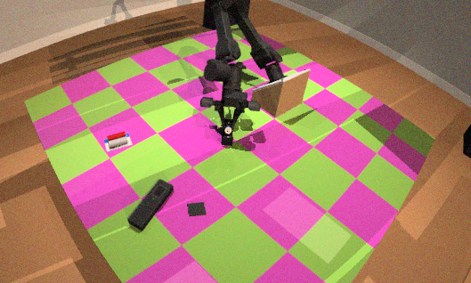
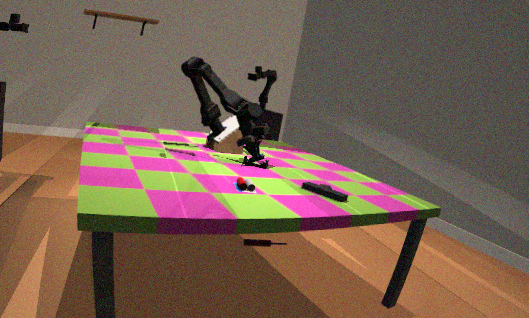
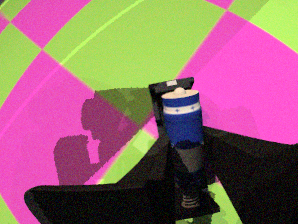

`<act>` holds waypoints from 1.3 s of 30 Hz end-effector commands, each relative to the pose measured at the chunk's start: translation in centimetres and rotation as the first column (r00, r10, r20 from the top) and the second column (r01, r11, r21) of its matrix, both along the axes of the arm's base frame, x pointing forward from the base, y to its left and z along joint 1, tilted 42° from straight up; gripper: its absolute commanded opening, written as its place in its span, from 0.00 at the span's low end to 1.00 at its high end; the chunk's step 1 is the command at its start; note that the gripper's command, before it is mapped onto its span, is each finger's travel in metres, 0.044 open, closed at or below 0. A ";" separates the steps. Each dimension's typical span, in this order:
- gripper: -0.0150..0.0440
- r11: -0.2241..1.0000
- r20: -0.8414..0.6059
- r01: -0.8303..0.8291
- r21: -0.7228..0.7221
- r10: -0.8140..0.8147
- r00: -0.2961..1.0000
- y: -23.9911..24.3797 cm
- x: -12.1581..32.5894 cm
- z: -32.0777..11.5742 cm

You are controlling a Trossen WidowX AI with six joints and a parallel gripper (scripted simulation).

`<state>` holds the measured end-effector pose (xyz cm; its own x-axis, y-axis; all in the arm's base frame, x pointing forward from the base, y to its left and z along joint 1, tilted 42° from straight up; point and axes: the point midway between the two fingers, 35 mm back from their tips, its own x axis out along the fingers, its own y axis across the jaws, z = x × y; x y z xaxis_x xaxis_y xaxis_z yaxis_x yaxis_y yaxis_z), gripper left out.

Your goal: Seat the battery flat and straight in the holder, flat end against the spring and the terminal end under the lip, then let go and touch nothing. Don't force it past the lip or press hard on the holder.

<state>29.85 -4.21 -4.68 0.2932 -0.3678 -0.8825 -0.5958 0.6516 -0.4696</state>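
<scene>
The blue battery has a white band and a cream terminal end with a nub. My gripper is shut on its middle. The black holder is on the table under the battery. In the wrist view the terminal end is beside the lip and looks higher than it, not under it. The spring shows at the holder's other end, beyond the battery's dark lower part. The fingers and shade hide most of the holder's inside, and whether the flat end touches the spring cannot be told.
A wood-coloured panel with a white edge stands close behind the gripper, beside the arm. A black remote and a small dark square lie toward the front. A small item with red and white cylinders lies to the left.
</scene>
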 end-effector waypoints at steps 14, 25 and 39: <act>0.37 1.000 -0.007 0.001 -0.007 -0.001 1.000 -0.6 -1.2 0.4; 0.37 0.999 -0.054 0.039 -0.027 -0.040 0.998 -0.6 -1.0 0.0; 0.37 0.995 -0.115 0.084 -0.063 -0.090 0.989 -0.6 -0.8 -0.4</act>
